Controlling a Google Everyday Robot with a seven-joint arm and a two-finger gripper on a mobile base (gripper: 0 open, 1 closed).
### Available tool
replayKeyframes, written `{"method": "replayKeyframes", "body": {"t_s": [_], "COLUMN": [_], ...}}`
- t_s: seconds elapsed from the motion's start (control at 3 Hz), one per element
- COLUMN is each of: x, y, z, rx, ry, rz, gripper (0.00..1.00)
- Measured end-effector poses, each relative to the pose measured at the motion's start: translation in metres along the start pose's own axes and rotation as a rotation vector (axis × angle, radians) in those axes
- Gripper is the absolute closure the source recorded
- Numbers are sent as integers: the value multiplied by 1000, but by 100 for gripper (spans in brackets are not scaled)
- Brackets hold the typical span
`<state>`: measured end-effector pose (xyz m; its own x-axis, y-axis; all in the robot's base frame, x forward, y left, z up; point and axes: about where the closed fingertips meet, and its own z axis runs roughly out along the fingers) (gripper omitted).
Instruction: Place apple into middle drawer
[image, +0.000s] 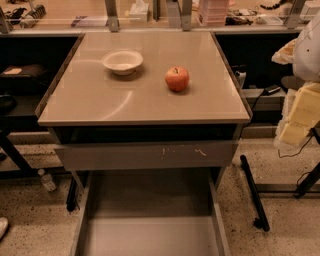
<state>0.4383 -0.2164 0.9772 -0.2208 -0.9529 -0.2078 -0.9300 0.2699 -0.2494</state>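
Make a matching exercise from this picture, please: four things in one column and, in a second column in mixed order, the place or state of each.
Things:
1. apple
2. white bowl
3. middle drawer
4. gripper

Places or states:
A. pulled out low at the front, floor bare
B. at the right edge of the view, beside the table, apart from the fruit
C. on the tabletop, right of centre
D. on the tabletop, rear left

Pairs: 1-C, 2-D, 3-A, 4-B
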Motion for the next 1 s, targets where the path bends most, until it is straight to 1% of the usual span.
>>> {"method": "replayKeyframes", "body": {"t_s": [0.33,0.67,1.0], "x": [-3,-13,-27], "y": [-4,-23,-49], "z": [-1,6,28], "rx": [19,49,65], "ry": [-13,-117,-256], "rz": [-8,-27,-49], "gripper": [0,0,0]}}
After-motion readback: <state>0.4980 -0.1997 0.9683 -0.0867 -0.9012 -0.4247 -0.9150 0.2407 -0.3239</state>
